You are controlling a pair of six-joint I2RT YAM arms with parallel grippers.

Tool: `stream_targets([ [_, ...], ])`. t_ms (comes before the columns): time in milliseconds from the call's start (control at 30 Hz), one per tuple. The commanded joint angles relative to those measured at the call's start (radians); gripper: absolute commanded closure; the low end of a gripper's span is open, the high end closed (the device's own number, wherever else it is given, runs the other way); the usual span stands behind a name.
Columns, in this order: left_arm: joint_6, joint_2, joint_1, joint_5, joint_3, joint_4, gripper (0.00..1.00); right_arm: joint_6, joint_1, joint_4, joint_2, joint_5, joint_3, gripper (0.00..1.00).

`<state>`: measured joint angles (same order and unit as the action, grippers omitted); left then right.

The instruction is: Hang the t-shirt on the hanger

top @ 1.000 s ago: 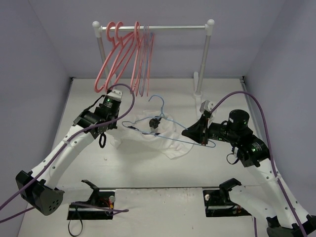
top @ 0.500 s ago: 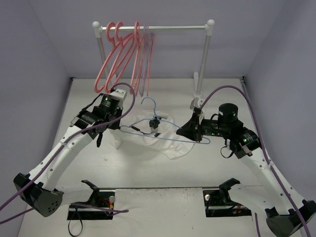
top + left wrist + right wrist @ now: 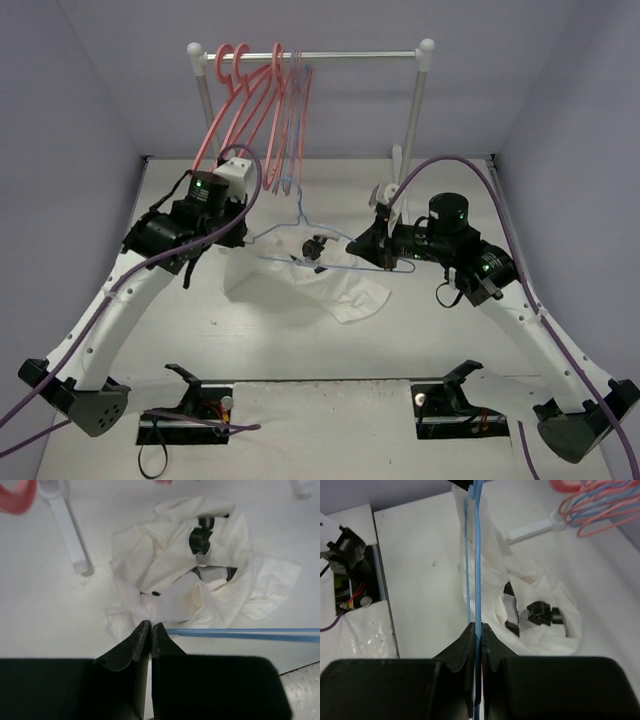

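Note:
The white t-shirt (image 3: pixel 315 285) with a black print lies crumpled mid-table, its left edge pulled up. My left gripper (image 3: pixel 232 262) is shut on that edge; in the left wrist view the closed gripper (image 3: pixel 150 626) pinches a fold of the t-shirt (image 3: pixel 165 580). The thin light-blue hanger (image 3: pixel 300 222) is held above the shirt, hook toward the rack. My right gripper (image 3: pixel 358 244) is shut on its right end. In the right wrist view the gripper (image 3: pixel 479 628) clamps the hanger's wire (image 3: pixel 477 555), with the t-shirt (image 3: pixel 540 630) beneath. The hanger's bar (image 3: pixel 240 634) crosses the left wrist view.
A white clothes rack (image 3: pixel 330 56) stands at the back with several pink-red hangers (image 3: pixel 240 110) at its left end. Its foot (image 3: pixel 70 535) lies close to the shirt. Grey walls enclose three sides. Black arm mounts (image 3: pixel 200 400) sit at the near edge.
The left arm has risen and both arms have moved back toward the rack. The hanger has travelled with the right gripper, and the shirt's left edge has lifted with the left gripper.

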<state>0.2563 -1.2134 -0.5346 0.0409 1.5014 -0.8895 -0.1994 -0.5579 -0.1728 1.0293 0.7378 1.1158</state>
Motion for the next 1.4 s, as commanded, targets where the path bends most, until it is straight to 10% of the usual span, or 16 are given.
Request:
stream_targets([
  [0, 0.023, -0.032, -0.001, -0.027, 0.267, -0.018, 1.0, 0.023, -0.002, 0.239, 0.037, -0.02, 0.128, 1.0],
  [300, -0.013, -0.155, -0.001, 0.176, 0.838, -0.181, 1.0, -0.014, -0.014, 0.34, 0.145, -0.071, 0.381, 1.0],
  [1000, 0.181, -0.124, -0.059, 0.267, 0.442, -0.201, 1.0, 0.092, -0.151, 0.425, -0.088, -0.461, -0.041, 1.0],
  [1367, 0.196, -0.167, -0.069, 0.242, 0.53, -0.204, 1.0, 0.134, -0.193, 0.563, -0.078, -0.56, -0.125, 1.0],
])
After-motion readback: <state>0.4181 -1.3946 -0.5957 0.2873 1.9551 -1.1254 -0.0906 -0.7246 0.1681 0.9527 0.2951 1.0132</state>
